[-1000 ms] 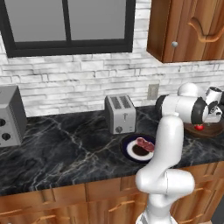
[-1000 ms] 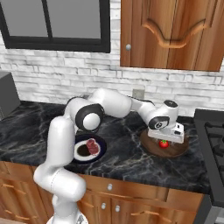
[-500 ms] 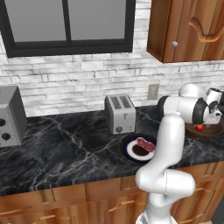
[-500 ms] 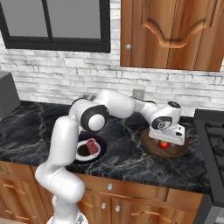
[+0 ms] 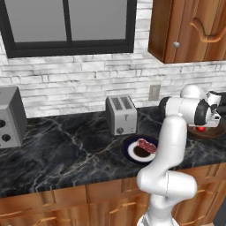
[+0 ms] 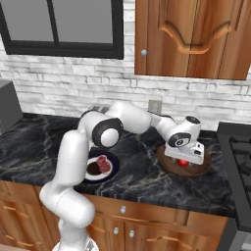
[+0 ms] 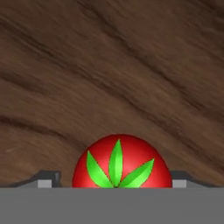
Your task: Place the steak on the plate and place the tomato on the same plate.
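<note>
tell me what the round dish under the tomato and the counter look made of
The round dish looks like wood with a matte finish: brown with darker grain streaks running across it in the hand view. The counter looks like polished dark stone, perhaps marble: black with pale veins. Everything is rendered, so both are only guesses from looks. The tomato sits on the dish.

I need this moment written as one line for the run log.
steak: on plate | tomato: on wooden dish | gripper: down over tomato, fingers either side, grip unconfirmed
</note>
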Tool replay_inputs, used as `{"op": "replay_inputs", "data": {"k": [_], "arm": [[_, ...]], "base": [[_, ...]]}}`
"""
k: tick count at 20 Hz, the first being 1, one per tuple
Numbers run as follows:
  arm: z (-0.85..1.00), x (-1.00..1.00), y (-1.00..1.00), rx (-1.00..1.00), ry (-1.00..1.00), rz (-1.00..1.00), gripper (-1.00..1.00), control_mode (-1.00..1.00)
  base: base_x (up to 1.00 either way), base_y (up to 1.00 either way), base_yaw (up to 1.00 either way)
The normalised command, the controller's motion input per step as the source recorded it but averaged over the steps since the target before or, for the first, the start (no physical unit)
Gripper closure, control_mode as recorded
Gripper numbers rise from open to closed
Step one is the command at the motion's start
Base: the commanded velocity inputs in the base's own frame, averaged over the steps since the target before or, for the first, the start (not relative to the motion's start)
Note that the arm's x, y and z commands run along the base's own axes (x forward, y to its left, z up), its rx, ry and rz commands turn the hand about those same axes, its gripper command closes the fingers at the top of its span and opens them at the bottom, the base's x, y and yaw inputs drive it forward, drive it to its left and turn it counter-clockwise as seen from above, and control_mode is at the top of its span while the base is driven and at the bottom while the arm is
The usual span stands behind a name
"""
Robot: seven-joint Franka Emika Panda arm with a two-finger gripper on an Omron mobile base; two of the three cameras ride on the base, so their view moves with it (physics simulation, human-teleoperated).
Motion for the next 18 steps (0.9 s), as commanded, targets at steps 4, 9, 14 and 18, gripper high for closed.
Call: {"op": "replay_inputs", "data": {"k": [4, 9, 14, 18], "arm": [[-0.12, 0.08, 0.03, 0.0, -0.05, 0.0, 1.0, -1.0], [0.0, -0.03, 0.0, 0.0, -0.26, 0.03, 1.0, -1.0], [0.29, -0.3, 0.03, 0.0, -0.25, 0.02, 1.0, -1.0], [0.47, -0.38, 0.13, 0.0, 0.05, 0.01, 1.0, -1.0]], "base": [[0.0, 0.0, 0.0], [0.0, 0.0, 0.0], [0.0, 0.0, 0.0], [0.0, 0.0, 0.0]]}}
